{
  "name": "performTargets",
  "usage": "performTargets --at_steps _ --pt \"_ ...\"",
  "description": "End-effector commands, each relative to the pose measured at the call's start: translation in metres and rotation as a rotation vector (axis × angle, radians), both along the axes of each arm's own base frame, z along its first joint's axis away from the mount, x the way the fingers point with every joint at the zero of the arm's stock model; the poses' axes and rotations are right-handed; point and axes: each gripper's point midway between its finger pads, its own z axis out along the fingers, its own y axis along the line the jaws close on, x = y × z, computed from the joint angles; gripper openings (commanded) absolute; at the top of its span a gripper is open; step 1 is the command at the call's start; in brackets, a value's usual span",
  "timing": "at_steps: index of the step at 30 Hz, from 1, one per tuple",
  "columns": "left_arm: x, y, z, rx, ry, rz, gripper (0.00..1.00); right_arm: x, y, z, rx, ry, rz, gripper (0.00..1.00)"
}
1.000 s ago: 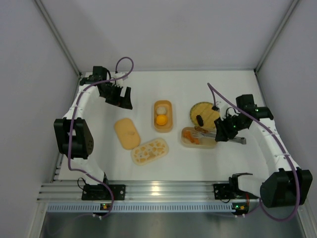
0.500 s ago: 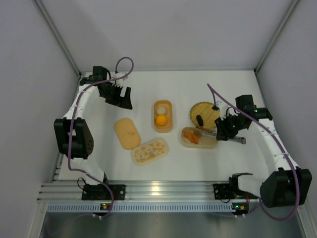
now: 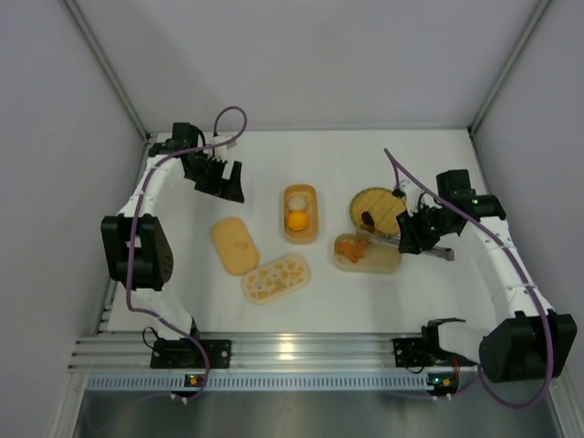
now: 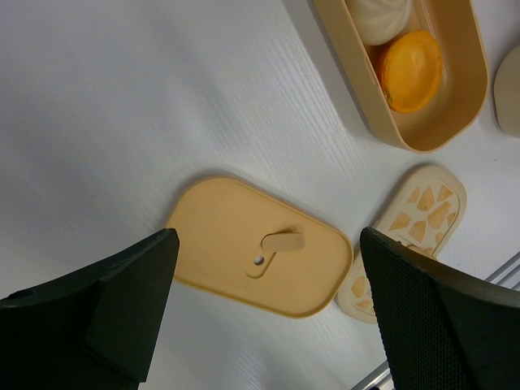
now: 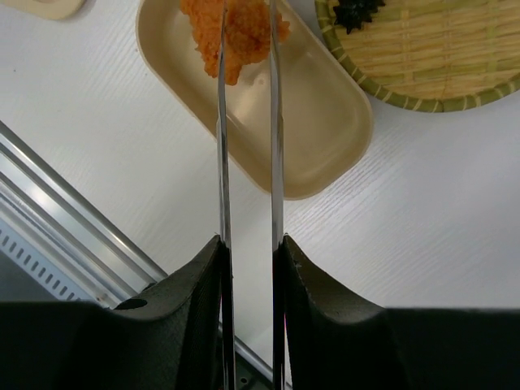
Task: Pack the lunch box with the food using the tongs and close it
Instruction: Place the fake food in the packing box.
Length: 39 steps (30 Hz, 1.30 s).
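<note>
Currently the right gripper (image 5: 249, 258) is pinched narrow on the tongs (image 5: 221, 138). Its two black fingers (image 5: 187, 309) press the slim silver arms from outside, so the arms run close together and almost parallel out ahead of it. Near their far end the arms flank the orange chunks (image 5: 242, 28), which sit between them over one end of the right-hand box (image 5: 325, 122). The tips are cut off by the frame edge, and it is unclear whether the chunks rest on the box floor or hang just off it.

The dark piece (image 3: 368, 220) lies on the round woven plate (image 3: 383, 203), just beside that box and off to one side of the tongs, outside their arms.

The whitish ball (image 3: 297, 200) and the yellow-orange tart (image 3: 297, 221) lie touching in the middle box (image 3: 316, 214), well apart from the right gripper.

At the far left of the table (image 3: 347, 155) the left gripper (image 3: 222, 180) stands with its jaws wide and nothing between them. Its wrist view shows the plain lid (image 4: 219, 244) lying flat below it, with the patterned lid (image 4: 414, 219) just beside that one.
</note>
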Motion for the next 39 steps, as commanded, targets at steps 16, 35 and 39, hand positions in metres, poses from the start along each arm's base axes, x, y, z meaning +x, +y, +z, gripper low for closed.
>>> performTargets --at_steps 16,35,39 --pt "0.006 -0.002 0.009 -0.015 -0.033 -0.015 0.98 -0.009 0.006 0.032 0.011 -0.102 0.098 0.20" --pt "0.007 -0.003 0.010 -0.020 -0.031 -0.013 0.98 -0.004 -0.002 0.009 -0.043 -0.056 0.120 0.40" --pt "0.009 -0.003 0.009 -0.022 -0.030 -0.012 0.98 -0.006 -0.001 0.011 -0.039 -0.055 0.122 0.42"
